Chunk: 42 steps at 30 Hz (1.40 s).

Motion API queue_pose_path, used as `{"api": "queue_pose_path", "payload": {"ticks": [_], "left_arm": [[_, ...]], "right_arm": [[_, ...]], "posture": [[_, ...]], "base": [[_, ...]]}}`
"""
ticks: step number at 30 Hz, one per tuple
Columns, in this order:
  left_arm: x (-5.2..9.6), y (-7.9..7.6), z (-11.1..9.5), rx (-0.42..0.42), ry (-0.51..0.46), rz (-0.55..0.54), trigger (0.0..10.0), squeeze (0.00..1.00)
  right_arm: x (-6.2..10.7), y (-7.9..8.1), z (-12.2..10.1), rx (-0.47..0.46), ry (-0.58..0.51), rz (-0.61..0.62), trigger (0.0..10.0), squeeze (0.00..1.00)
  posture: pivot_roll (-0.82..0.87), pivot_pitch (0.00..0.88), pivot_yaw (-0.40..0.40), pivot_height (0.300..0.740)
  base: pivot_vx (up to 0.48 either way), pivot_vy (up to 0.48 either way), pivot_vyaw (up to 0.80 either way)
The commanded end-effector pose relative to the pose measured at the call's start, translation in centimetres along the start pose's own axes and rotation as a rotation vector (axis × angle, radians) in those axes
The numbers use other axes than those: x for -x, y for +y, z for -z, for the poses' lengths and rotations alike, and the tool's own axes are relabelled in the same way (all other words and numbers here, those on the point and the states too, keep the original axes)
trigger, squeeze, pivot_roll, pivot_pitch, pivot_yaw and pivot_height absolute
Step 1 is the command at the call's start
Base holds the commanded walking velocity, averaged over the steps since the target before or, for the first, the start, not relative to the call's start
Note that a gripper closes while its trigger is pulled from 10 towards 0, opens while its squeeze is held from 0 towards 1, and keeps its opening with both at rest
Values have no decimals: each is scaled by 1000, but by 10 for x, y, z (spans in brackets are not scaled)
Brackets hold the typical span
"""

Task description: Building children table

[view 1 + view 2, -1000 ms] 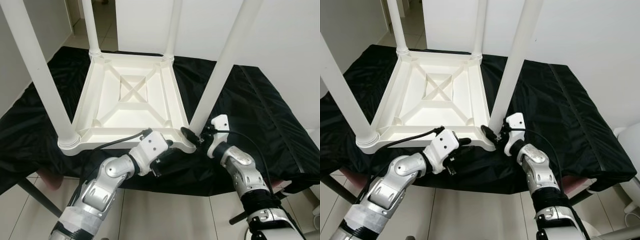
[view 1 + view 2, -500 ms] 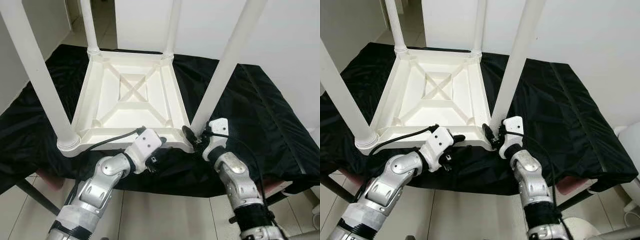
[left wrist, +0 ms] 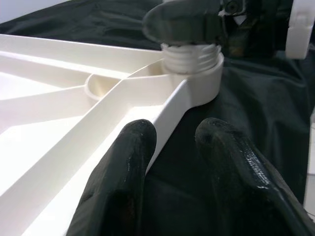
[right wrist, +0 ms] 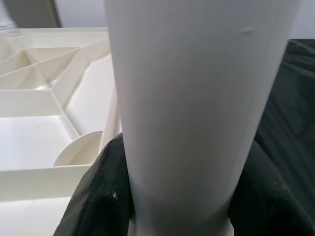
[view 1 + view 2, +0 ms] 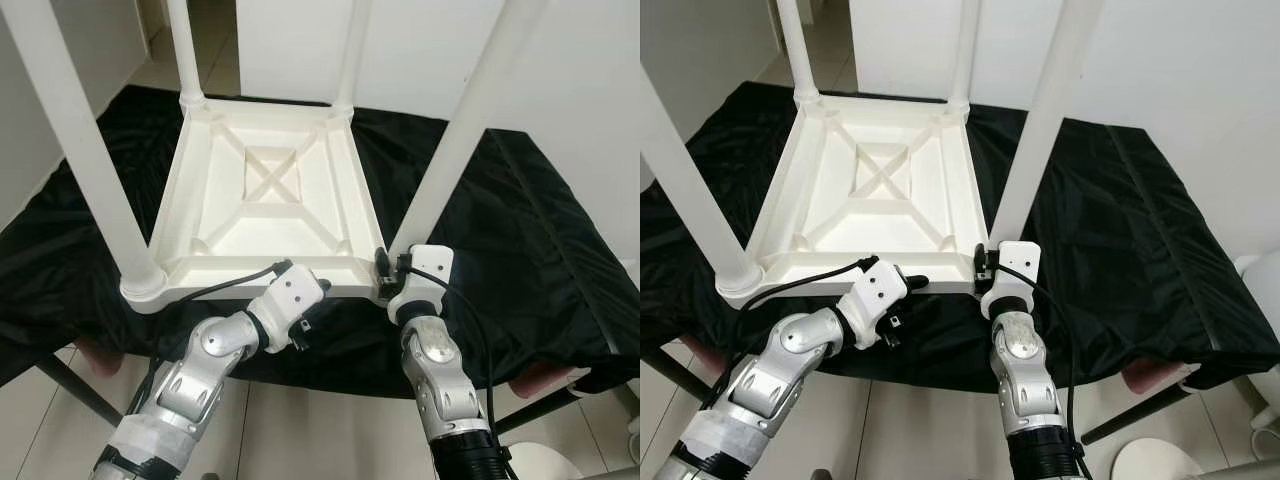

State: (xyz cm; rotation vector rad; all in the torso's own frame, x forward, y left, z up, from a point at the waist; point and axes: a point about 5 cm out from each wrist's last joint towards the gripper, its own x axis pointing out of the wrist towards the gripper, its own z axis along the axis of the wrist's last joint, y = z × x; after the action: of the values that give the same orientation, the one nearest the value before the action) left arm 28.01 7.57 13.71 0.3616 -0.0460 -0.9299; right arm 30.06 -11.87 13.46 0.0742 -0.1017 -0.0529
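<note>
The white children's table point(image 5: 270, 215) lies upside down on a black cloth, its legs pointing up. My right gripper point(image 5: 390, 265) is shut around the foot of the near right leg point(image 5: 455, 150), just above the corner socket point(image 3: 197, 83). In the right wrist view the leg point(image 4: 192, 98) stands between the two black fingers point(image 4: 98, 196). My left gripper point(image 5: 903, 300) straddles the near rim of the tabletop, a little left of that corner. One finger point(image 3: 123, 187) lies inside the rim and the other outside over the cloth.
The black cloth point(image 5: 520, 230) covers a low stand whose front edge runs just before my arms. The near left leg point(image 5: 85, 150) and two far legs point(image 5: 183, 50) rise around the tabletop. White walls stand behind, with tiled floor point(image 5: 940, 430) below.
My right forearm has swung in from the right to straight below the corner, and its gripper has closed in on the near right leg's foot. The left gripper stays at the rim.
</note>
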Motion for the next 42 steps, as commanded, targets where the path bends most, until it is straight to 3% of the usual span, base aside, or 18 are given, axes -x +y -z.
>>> {"api": "queue_pose_path", "payload": {"ticks": [1, 6, 7, 16, 20, 23, 24, 30, 39, 42], "left_arm": [[1, 0, 1, -7, -2, -25, 10000, 0], [2, 5, 0, -4, -10, -80, 10000, 0], [2, 8, -1, -6, -7, -93, 10000, 0], [-1, 14, -5, -5, -17, -120, 10000, 0], [-2, 10, -6, 53, -34, -91, 10000, 0], [-1, 9, -7, 50, -37, -87, 10000, 0], [-1, 8, -7, 56, -40, -77, 10000, 0], [3, 11, -5, 66, -45, -82, 10000, 0], [5, 11, -4, 63, -38, -87, 10000, 0], [6, 12, -5, 58, -37, -83, 10000, 0]], "right_arm": [[10, 3, 8, -34, 31, 52, 10000, 0], [13, 3, 5, -48, 9, 25, 10000, 0], [12, 3, 4, -50, -3, 18, 10000, 1000], [11, 9, -4, -40, -56, -44, 10000, 1000], [13, 11, -7, -76, -65, -145, 10000, 1000], [14, 10, -7, -79, -66, -177, 10000, 1000], [15, 6, -7, -58, -67, -213, 10000, 0], [14, -21, 0, 13, -58, -339, 10000, 0], [8, -36, 0, 79, -41, -500, 10000, 0], [1, -45, -1, 120, -15, -612, 10000, 0]], "posture": [[47, 60, -81, 740], [52, 60, -83, 740], [55, 55, -79, 740], [54, 42, -72, 740], [53, 38, -73, 740], [53, 34, -73, 740], [53, 34, -73, 740], [56, 27, -84, 740], [58, 41, -82, 740], [64, 42, -86, 740]], "base": [[0, 0, 0], [0, 0, 0], [0, 0, 0], [0, 0, 0], [0, 0, 0], [0, 0, 0], [0, 0, 0], [0, 0, 0], [0, 0, 0], [0, 0, 0]]}}
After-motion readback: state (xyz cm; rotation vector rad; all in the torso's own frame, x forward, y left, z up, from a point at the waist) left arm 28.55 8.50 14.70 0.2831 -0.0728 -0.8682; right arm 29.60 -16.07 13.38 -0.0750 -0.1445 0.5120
